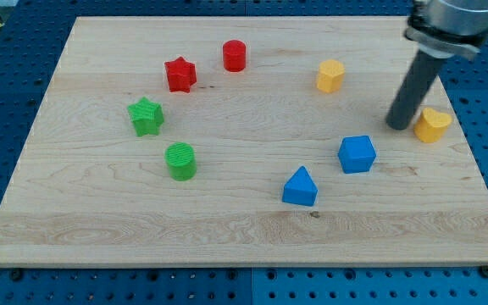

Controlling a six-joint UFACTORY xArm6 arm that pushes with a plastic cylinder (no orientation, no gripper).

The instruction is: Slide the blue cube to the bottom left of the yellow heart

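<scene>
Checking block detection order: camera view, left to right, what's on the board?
green star → red star, green cylinder → red cylinder → blue triangular block → yellow block → blue cube → my tip → yellow heart

Two red blocks: star (180,74), cylinder (235,55), two green: star (146,116), cylinder (180,161), two blue: cube (357,154), triangular block (300,187), two yellow: hexagonal block (330,75), heart (433,124)

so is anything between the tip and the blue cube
Nothing visible. My tip sits up and to the view's right of the blue cube, bare board between them. The yellow heart is on the tip's other side.
</scene>
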